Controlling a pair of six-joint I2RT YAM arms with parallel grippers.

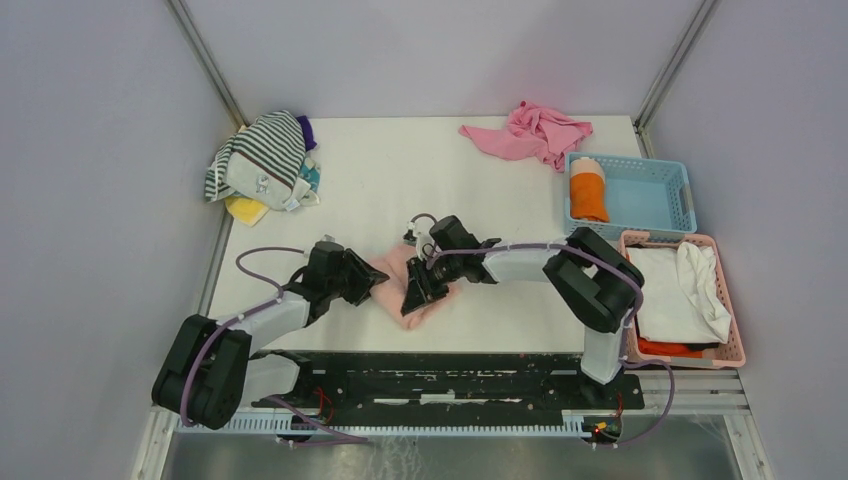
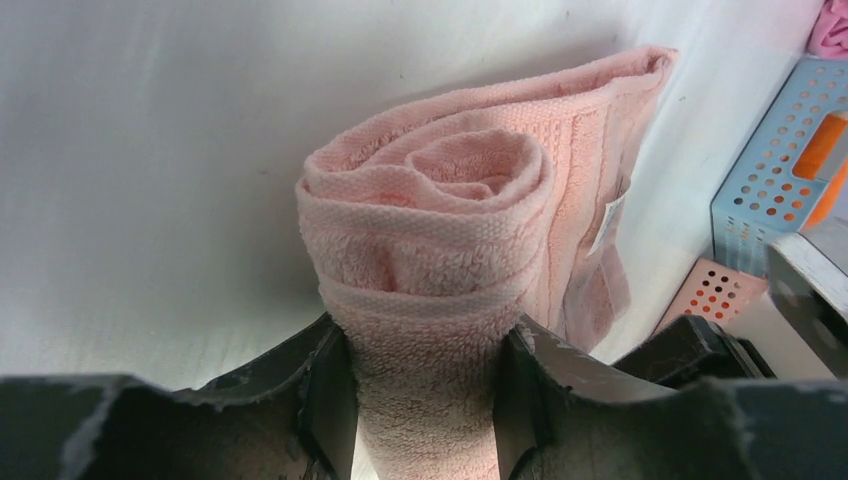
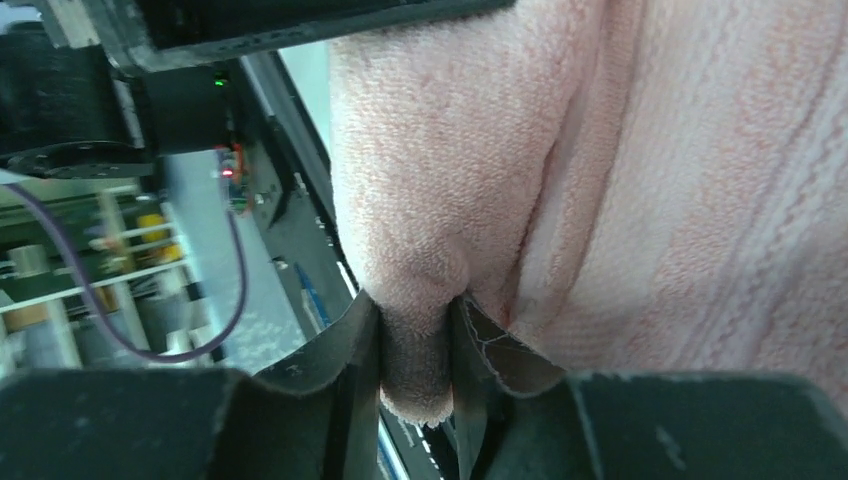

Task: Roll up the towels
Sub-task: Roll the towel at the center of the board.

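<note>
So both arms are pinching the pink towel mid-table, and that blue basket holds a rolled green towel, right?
Not quite. The rolled towel in the blue basket is orange, not green; the top external view shows it. The pink towel is indeed pinched by both.

left claw [image 2: 425, 345] clamped, right claw [image 3: 415, 325] clamped

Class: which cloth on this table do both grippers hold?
The partly rolled pale pink towel, pinched by left gripper and right gripper. The orange towel, bright pink cloth and striped cloth lie apart from them.
</note>
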